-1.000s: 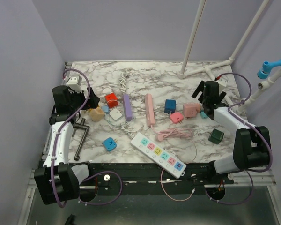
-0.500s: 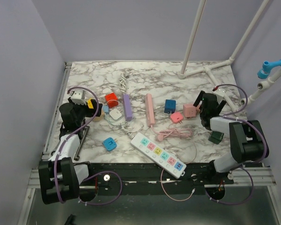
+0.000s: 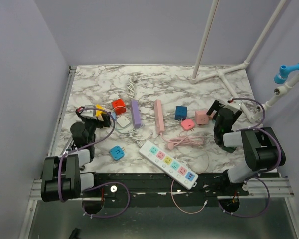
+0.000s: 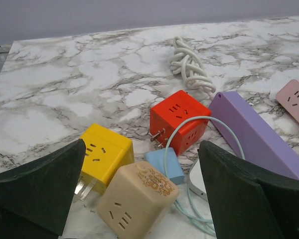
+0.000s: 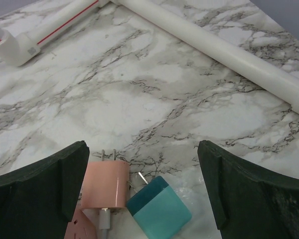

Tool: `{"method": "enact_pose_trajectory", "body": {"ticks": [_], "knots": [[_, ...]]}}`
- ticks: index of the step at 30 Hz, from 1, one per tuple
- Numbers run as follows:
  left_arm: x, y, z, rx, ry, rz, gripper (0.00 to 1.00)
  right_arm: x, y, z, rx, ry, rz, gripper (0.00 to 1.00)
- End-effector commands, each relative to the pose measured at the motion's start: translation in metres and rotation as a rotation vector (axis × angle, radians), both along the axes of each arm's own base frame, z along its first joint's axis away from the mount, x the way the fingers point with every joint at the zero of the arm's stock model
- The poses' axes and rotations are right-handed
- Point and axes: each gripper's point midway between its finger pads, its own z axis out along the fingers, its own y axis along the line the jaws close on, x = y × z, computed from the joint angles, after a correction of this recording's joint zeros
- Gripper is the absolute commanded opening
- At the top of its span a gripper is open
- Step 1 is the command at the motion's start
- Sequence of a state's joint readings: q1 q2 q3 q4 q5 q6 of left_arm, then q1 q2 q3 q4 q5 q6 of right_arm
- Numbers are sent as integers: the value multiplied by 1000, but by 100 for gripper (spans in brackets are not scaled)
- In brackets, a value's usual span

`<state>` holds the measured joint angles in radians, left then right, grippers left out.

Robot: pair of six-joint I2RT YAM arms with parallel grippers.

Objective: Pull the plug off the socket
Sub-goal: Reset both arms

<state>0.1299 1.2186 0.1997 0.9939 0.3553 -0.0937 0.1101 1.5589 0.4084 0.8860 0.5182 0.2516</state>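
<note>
On the marble table (image 3: pixel 164 82), at about 9 o'clock from its centre, a yellow cube plug (image 4: pixel 103 155) lies just ahead of the left gripper (image 4: pixel 142 149), touching a beige cube socket (image 4: pixel 139 199) on its 5 o'clock side. That claw is spread wide and holds nothing. The right gripper (image 5: pixel 142 149), at 3 o'clock, is equally spread, with a pink charger (image 5: pixel 107 189) and a teal adapter (image 5: pixel 159 206) lying loose before it. No plug looks seated. What seem to be the yellow cube's bare prongs point to roughly 7 o'clock, toward the arm, so its axis runs 1 to 7 o'clock; as a cube it has no longer side. If a pull remains, it seems best to pin the socket with one claw, pinch the plug's flat sides and draw straight along the prongs, without twisting.
</note>
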Motion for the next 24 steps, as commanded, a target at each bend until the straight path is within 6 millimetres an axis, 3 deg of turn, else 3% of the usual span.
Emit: {"method": "enact_pose_trajectory", "body": {"ticks": [1,3,5,6,8,12,24], "knots": [[3,1,20,69,-149,59,98,4,17,12,-46,-80,141,100],[11,4,20,69,-123,93,98,-3,27,18,-60,-128,205,100],[17,5,14,71,-65,105,98,-22,42,16,-87,-191,317,100],[17,5,16,70,-79,109,98,-36,44,35,-112,-310,318,100],[17,5,15,68,-71,111,99,-46,42,34,-108,-318,287,100],[18,5,17,69,-79,109,99,-8,30,9,-59,-143,197,100],[17,5,17,69,-85,110,98,-11,28,15,-60,-178,211,100]]}}
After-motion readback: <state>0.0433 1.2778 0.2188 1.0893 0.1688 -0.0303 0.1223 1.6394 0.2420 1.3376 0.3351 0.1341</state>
